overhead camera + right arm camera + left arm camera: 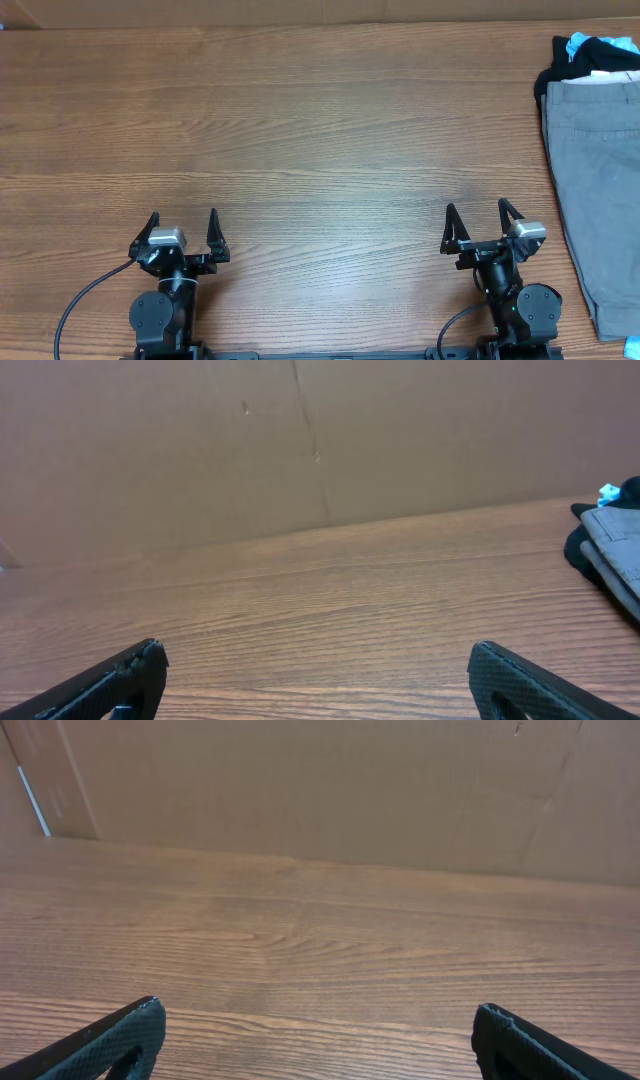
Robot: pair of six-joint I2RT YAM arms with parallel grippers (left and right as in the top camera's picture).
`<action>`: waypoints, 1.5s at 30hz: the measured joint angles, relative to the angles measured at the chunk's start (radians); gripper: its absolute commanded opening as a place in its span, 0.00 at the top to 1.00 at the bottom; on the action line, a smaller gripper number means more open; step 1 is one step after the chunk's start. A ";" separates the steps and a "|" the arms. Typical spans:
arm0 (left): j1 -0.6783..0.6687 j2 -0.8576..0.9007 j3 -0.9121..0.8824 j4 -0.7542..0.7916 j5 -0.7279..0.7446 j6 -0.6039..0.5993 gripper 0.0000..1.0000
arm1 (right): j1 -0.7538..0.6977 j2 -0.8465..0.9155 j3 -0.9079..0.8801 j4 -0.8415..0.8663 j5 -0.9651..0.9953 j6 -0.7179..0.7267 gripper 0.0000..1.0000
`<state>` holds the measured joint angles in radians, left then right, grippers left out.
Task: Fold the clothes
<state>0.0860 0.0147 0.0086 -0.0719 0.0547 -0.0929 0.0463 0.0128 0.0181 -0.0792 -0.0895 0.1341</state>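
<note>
A pile of clothes lies at the table's right edge. On top is a grey garment (600,190), over black and light-blue clothes (590,55). The pile's edge also shows at the far right of the right wrist view (612,545). My left gripper (183,225) is open and empty near the front edge at the left. In the left wrist view its fingers (318,1020) frame bare wood. My right gripper (478,219) is open and empty near the front edge, left of the grey garment. In the right wrist view its fingers (318,660) frame bare wood.
The wooden table (300,130) stretches across the view. A brown cardboard wall (320,790) stands along the table's far edge and also shows in the right wrist view (300,440).
</note>
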 measured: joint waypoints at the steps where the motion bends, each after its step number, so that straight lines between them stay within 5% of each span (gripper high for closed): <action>1: 0.000 0.000 0.000 0.000 0.000 0.000 0.00 | 0.000 0.000 0.000 -0.001 0.000 0.000 0.00; 29: 0.000 0.000 0.000 0.000 0.000 0.000 0.00 | 0.000 0.000 0.000 0.017 -0.013 0.000 0.00; 45: 0.000 0.000 0.000 0.000 0.000 0.000 0.00 | 0.000 -0.002 0.000 0.388 -0.801 0.000 0.00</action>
<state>0.0860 0.0151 0.0086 -0.0719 0.0547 -0.0925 0.0463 0.0113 0.0181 0.3084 -0.8906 0.1337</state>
